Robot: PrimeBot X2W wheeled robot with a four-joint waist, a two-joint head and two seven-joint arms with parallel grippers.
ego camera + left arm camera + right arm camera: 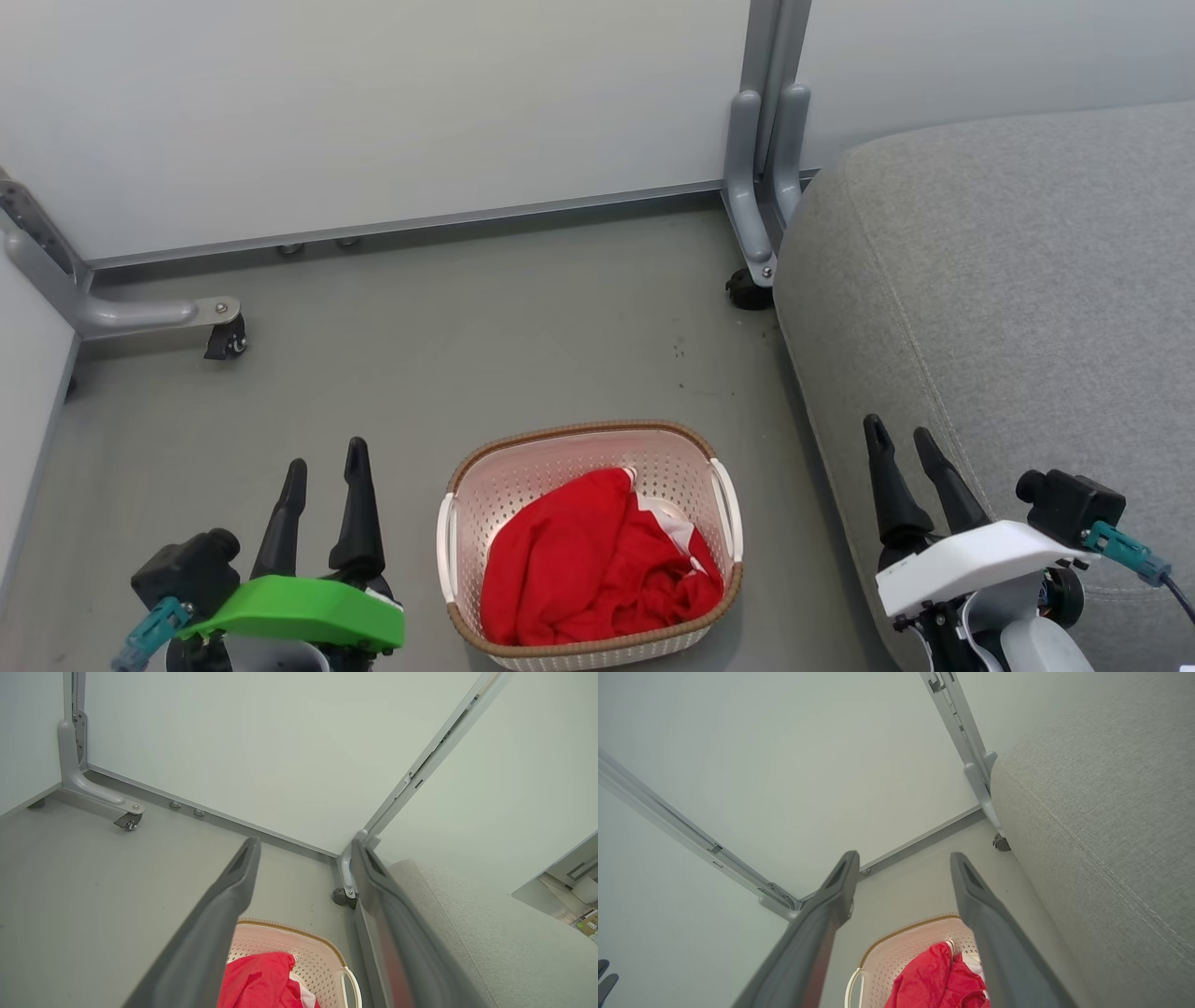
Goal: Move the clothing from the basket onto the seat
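Nothing of the task looks done yet: all the red fabric in view lies in the basket and none of it is on the seat, so the whole job of lifting it out and carrying it across appears to remain. At the left, the left gripper (327, 453) hangs above the floor (420, 345) just beside the basket, its two fingers spread apart with nothing between them. In the middle stands the basket (579, 429) on the floor, and the clothing (588, 560) sits crumpled inside it, filling the nearer part, with a bit of white panel showing at its right edge. Further right, the right gripper (898, 427) is at the near front edge of the seat, its fingers likewise parted and empty. The seat (1027, 308) takes up the far right, its top bare of any garment. By count: two grippers, one basket, one seat, and one red heap; how many garments make up that heap cannot be told from the folds.
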